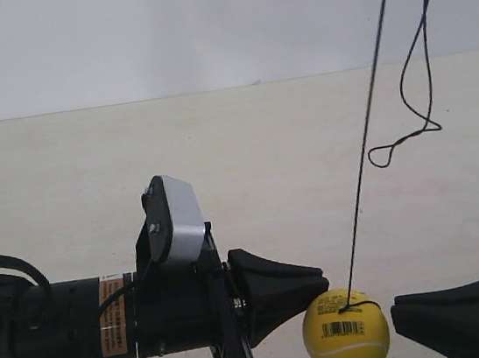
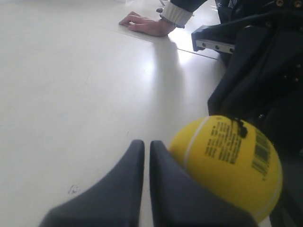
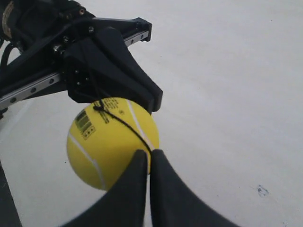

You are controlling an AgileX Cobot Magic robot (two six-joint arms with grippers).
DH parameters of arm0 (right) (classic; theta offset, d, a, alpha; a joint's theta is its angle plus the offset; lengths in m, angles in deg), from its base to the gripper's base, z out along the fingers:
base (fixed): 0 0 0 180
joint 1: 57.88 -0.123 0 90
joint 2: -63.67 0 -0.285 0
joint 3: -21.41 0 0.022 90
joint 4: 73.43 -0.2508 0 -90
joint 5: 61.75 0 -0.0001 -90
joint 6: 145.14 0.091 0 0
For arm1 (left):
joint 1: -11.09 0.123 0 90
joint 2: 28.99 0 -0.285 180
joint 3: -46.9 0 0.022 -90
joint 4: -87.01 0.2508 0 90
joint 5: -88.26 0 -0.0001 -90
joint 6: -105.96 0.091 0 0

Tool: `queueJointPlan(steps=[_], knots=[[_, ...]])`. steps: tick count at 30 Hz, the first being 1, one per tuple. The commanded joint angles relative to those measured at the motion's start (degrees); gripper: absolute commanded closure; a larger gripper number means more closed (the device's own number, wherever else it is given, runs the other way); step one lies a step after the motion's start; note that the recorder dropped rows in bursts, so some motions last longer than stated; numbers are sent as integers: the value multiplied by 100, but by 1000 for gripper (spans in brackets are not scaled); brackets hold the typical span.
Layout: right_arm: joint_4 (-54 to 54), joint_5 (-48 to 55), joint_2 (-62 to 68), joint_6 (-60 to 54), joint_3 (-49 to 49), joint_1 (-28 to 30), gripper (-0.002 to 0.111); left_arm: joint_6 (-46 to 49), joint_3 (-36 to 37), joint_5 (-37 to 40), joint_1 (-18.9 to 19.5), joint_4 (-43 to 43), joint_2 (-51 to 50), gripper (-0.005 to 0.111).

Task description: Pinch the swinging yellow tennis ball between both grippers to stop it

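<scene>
Pinch half made, we judge. Bright yellow felt tennis ball (image 1: 346,334) hangs on thin black string (image 1: 367,144) btwn two black beak-like grippers, both pressed together. The left gripper (image 2: 146,144) touches ball, the right gripper (image 3: 147,153) sits just beside it. Next: ease right in, level w/ ball.

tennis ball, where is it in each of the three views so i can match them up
Exterior view: the tennis ball hangs low, right of centre, on its string.
Left wrist view: tennis ball just beyond the left gripper tips.
Right wrist view: tennis ball just beyond the right gripper tips.
Shared landmark: the barcode sticker on it.
</scene>
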Motion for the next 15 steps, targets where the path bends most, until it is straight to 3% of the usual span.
queueJointPlan(steps=[1, 10, 15], knots=[[-14, -101, -2, -39, 32, -2, 108, -150, -14, -91, -21, 162, -4, 102], [10, -62, -2, -39, 32, -2, 108, -164, -2, 50, -10, 367, -4, 102], [54, -62, -2, -39, 32, -2, 108, -216, -1, 1010, -10, 465, 219, 102]])
